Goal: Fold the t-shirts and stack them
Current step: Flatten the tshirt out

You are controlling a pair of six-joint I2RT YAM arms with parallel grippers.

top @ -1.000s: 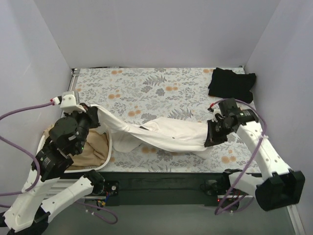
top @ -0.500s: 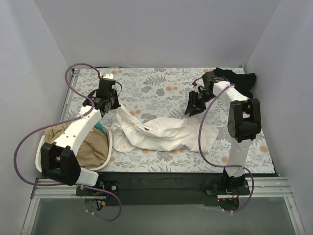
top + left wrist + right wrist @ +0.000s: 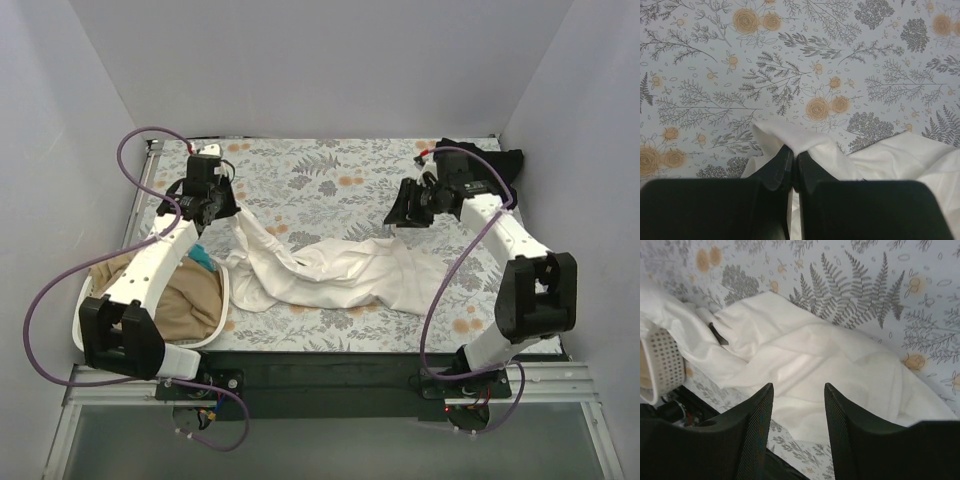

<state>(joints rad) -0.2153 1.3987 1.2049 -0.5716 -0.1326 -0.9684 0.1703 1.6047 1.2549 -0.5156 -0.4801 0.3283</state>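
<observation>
Three t-shirts show, none of them whole. The black t-shirt (image 3: 500, 170) lies at the table's far right corner, partly behind the right arm's wrist. The tan t-shirt (image 3: 185, 300) sits bunched in the laundry basket (image 3: 227, 295) at the near left, its left part covered by the left arm. The white t-shirt (image 3: 340, 268) lies crumpled in a long band across the middle of the table (image 3: 300, 165), its left end just beside the basket's rim. Its sleeves and neck cannot be told apart. A small teal thing (image 3: 204, 260) by the basket is too small to make out.

The left gripper (image 3: 792, 154) is clamped on a fold of the white t-shirt near the table's far left, the cloth peaking just beyond its closed tips. The right gripper (image 3: 797, 390) hangs above the shirt's right part, fingers apart and nothing between them. Open patterned tabletop runs between the two grippers along the far side, and walls close in on three sides.

A second ago the shirt was strung between both grippers near the front edge, the right one pinching its end. Since then both arms have reached farther back, the right one has let go, and that end lies slack on the table.
</observation>
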